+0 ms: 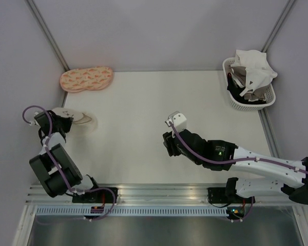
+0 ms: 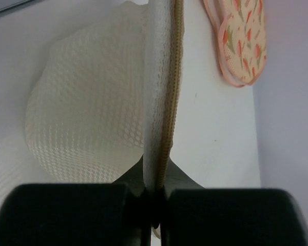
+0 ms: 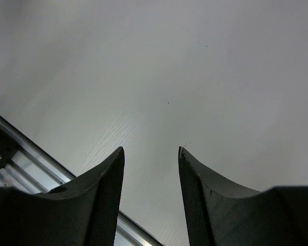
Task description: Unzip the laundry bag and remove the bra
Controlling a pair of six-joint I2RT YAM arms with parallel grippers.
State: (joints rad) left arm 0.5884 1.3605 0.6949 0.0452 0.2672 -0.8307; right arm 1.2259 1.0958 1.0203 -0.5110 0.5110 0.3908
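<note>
Left gripper (image 2: pixel 154 200): jaws pressed together on the edge of the laundry bag (image 2: pixel 87 113) - pinching the white rim just beside the tan zipper (image 2: pixel 175 92), which runs straight up from the fingers in the left wrist view. The bag stands on edge in the pinch, and its cream mesh face bulges out to the left of the rim; can't tell from here whether the zip is open. In the top view the left gripper (image 1: pixel 60 123) sits at the left edge of the table (image 1: pixel 143 102), with the laundry bag (image 1: pixel 81 119) sticking out to the right of it, low over the surface. The pink-orange patterned bra (image 1: pixel 86 78) lies flat at the far left corner, well apart from the bag; it also shows at the upper right of the left wrist view (image 2: pixel 241 43). Right gripper (image 3: pixel 151 151): jaws spread, nothing between them, only bare table (image 3: pixel 205 77) below and the aluminium rail (image 3: pixel 25 148) at lower left. From above the right gripper (image 1: pixel 168 146) hangs near the table middle, toward the near edge, well apart from the bag. White clothing lies on top of the beige and black clothes (image 1: pixel 241 89) in the white basket (image 1: pixel 249 106) at the far right corner, touched by neither gripper.
</note>
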